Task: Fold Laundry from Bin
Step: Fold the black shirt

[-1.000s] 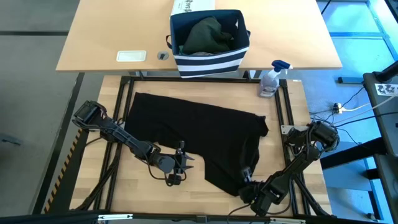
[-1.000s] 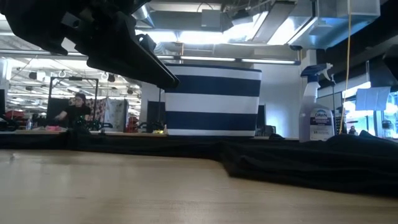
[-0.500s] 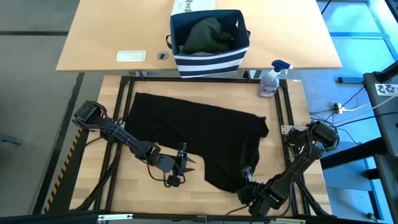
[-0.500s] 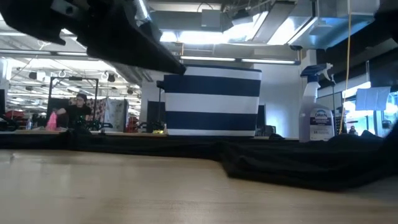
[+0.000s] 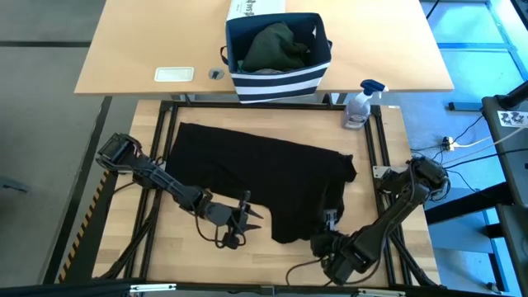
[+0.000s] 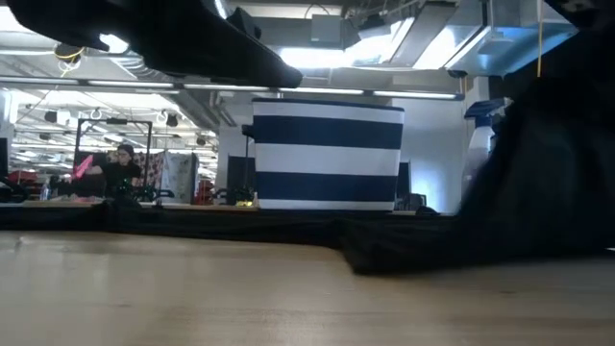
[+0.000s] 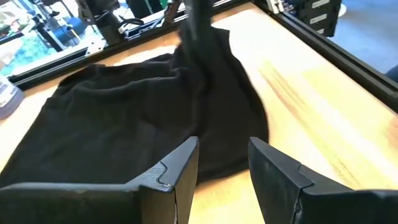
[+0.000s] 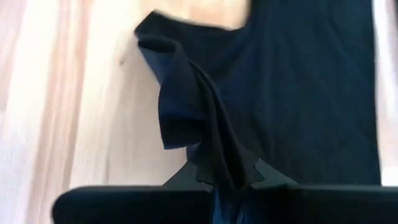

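Two dark arms work over a wooden worktop on which a black garment lies spread, reaching from near the far left corner toward the near right. The right gripper sits at the garment's near right corner, close to the near edge of the worktop; its fingers are pressed together on a bunched fold of the black cloth, which the right wrist view shows rising in a ridge into the closed fingers, and the low view shows as a dark mass lifted off the wood at the right. The left gripper hovers near the near edge, just beside the garment's near left edge, with its fingers partly spread and nothing between them; the left wrist view shows bare wood and the cloth's edge in the gap. At the far side, on a separate lighter table, stands the navy bin with white stripes, holding a dark green garment. A white printed box stands behind the bin, touching it or nearly so. A spray bottle stands at the far right corner of the worktop, and a small white pad lies on the lighter table, left of the bin.
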You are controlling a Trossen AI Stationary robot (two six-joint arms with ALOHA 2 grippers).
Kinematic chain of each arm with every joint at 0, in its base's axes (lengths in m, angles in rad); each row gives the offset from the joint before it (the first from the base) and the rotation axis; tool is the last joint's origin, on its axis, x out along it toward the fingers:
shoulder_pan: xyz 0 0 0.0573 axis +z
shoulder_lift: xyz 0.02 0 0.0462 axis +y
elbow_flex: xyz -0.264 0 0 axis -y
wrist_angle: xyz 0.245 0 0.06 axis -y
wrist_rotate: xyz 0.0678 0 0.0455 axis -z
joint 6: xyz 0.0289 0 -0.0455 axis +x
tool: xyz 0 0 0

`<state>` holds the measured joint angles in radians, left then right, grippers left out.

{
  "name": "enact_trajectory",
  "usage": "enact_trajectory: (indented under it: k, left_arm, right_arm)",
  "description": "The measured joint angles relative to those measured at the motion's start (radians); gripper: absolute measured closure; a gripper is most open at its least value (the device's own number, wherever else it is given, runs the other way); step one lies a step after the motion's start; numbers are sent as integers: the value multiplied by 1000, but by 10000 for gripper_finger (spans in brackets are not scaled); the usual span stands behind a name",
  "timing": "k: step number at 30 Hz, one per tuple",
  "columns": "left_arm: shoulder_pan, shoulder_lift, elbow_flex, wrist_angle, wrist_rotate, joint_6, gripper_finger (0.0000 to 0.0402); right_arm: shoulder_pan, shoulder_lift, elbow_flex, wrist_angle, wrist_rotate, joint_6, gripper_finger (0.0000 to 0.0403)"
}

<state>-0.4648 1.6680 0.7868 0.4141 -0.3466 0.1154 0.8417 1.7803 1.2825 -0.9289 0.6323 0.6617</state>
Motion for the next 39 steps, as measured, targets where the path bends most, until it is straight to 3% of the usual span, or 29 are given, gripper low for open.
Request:
enact_trajectory:
  k: [9,16,32,39]
  left_arm:
    - [0,0,0,-1,-6,3,248]
    - [0,0,0,-1,-5,2,246]
    - [0,0,0,-1,1,-6,248]
    - [0,0,0,-2,1,-6,248]
  right_arm:
    - [-21,-124,2,-211,122,231,397]
    - [-120,-147,0,-387,113,338,397]
    - [-472,-150,-176,-367,23,274,394]
    - [-586,-157,-290,-143,-84,124,393]
